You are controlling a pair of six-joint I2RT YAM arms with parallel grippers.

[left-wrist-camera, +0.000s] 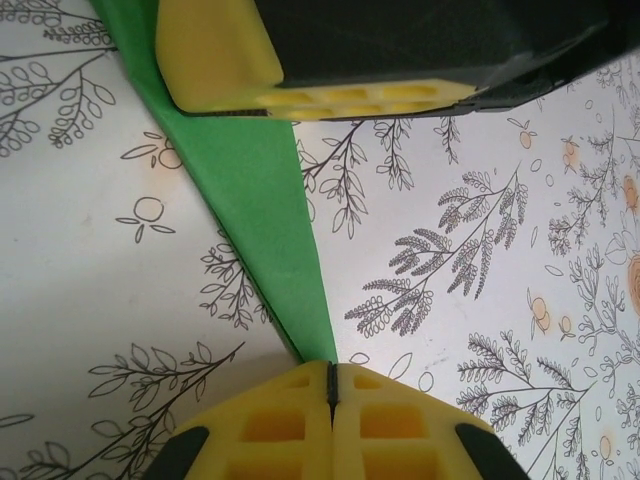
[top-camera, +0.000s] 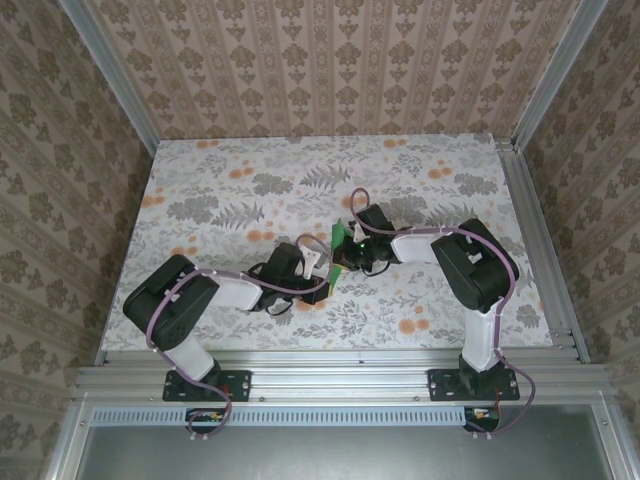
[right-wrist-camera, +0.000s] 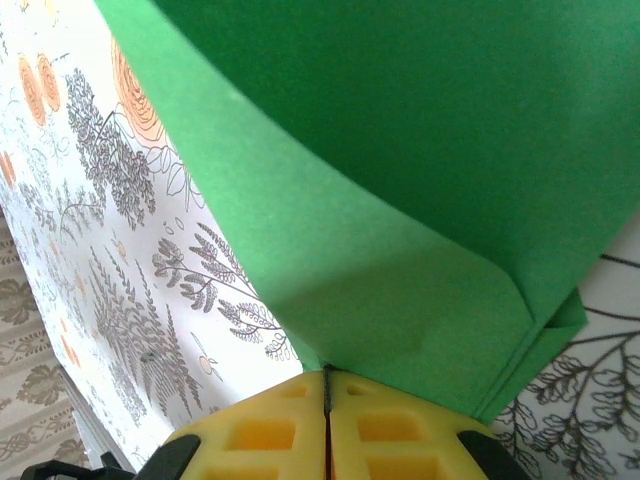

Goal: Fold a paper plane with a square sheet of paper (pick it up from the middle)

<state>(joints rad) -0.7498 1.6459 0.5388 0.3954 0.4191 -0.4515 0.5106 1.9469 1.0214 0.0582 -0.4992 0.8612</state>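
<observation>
Wallpapered panels [top-camera: 330,60] with a brown damask print box in the scene on three sides, and a brushed aluminium rail [top-camera: 340,375] runs across the bottom of the overhead view. Inside them lies the table [top-camera: 250,170], a smooth, flat surface printed with grey ferns and orange blossoms.

Both arms are in play. From the lower left comes the left arm [top-camera: 180,300], black and white with a purple cable looped along it, and from the lower right the right arm [top-camera: 470,265]. The two reach inward and meet near the centre of the frame.

Between them is the green paper [top-camera: 341,238], thin, matte and bright, showing as a small sliver in the middle of the overhead view. On the left wrist camera the green paper [left-wrist-camera: 250,190] is a long narrow wedge running from the upper left to a point at bottom centre. On the right wrist camera the green paper [right-wrist-camera: 400,150] billows across the top in a soft curve, with stacked folded layers at the lower right.

The left gripper [left-wrist-camera: 331,385], with waffled yellow pads, is pressed together on the wedge's tip. The right gripper [right-wrist-camera: 326,385] has its pads together too, pinching the paper's lower edge. The right gripper's yellow pad [left-wrist-camera: 215,50] sits at the wedge's upper end.
</observation>
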